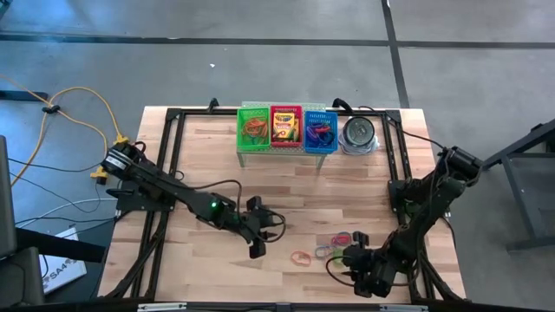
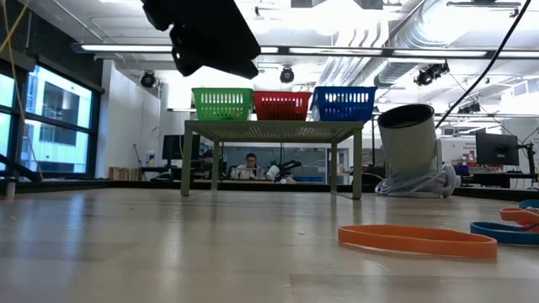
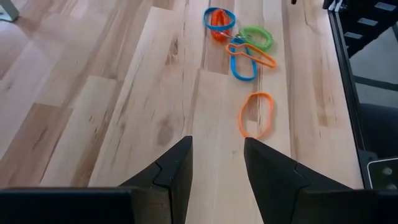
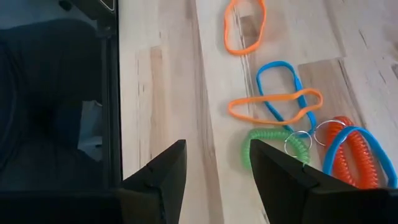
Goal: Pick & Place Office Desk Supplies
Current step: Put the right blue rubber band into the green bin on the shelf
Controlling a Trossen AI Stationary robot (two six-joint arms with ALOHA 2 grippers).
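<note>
Loose rubber bands lie on the table's near right part: a single orange loop (image 1: 301, 257) (image 3: 256, 115) (image 4: 245, 25), and a cluster (image 1: 336, 240) of blue, orange and green loops with coiled key rings (image 3: 239, 37) (image 4: 283, 106). My left gripper (image 1: 270, 232) (image 3: 217, 155) is open and hovers left of the orange loop, touching nothing. My right gripper (image 1: 345, 260) (image 4: 214, 162) is open too, just right of the loops near the table's front edge. A crayon box (image 1: 285, 126) lies in the red basket; more bands lie in the green basket (image 1: 255, 127) and the blue basket (image 1: 320, 133).
The three mesh baskets stand on a small green rack (image 2: 274, 128) at the table's far middle. A pale, lamp-like cylinder with a bundled cord stands right of the rack. Bare wood (image 1: 199, 165) lies between the rack and both arms. The table's black frame rail (image 4: 112, 93) runs beside my right gripper.
</note>
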